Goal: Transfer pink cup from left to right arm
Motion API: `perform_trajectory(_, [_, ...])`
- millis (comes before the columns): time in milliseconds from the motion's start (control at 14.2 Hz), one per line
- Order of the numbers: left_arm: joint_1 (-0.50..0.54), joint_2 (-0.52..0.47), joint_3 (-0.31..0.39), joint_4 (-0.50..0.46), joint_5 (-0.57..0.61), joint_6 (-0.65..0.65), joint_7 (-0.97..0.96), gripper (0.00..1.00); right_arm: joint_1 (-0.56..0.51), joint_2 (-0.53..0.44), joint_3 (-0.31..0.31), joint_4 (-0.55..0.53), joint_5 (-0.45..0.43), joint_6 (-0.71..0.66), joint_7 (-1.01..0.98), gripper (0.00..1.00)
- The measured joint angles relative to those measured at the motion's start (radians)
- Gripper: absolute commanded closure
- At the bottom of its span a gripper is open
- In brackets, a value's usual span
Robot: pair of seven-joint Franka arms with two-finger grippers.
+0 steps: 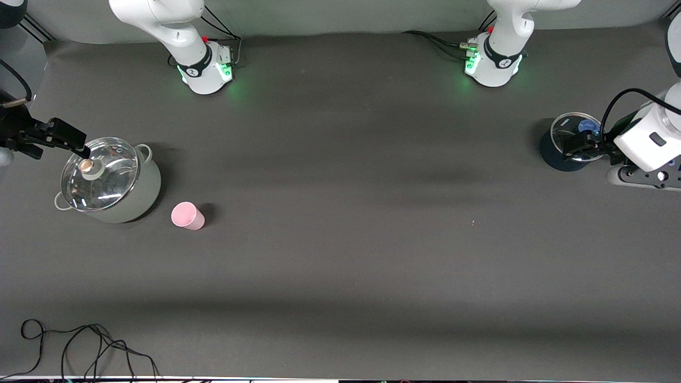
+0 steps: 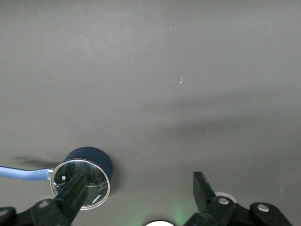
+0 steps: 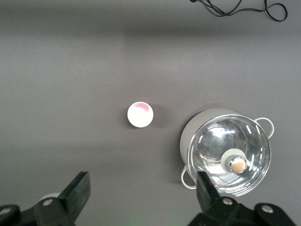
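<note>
Pink cup (image 1: pixel 187 215) stands on the table at the right arm's end, beside the lidded pot (image 1: pixel 109 181) — in neither gripper. Right gripper (image 1: pixel 64 139) hangs over the pot, released; left gripper (image 1: pixel 582 146), released, over a dark saucepan (image 1: pixel 558 154). Stage indeterminate — handed over or pending.

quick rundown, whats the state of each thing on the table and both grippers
pink cup: upright on the table beside the pot, not held
pot: upright, glass lid on
blue pan: at the left arm's end, glass lid on
left gripper: open, empty, over the blue pan
right gripper: open, empty, over the pot's lid
</note>
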Motion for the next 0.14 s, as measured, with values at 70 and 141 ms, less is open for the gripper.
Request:
perform_trajectory(70, [0.0,0.0,0.0,0.0,0.0,0.0,0.0,0.0,0.0,0.0,0.0,0.0,0.0,0.0,0.0,0.0])
perform_trajectory(141, [0.0,0.0,0.0,0.0,0.0,0.0,0.0,0.0,0.0,0.001,0.0,0.0,0.0,0.0,0.0,0.0])
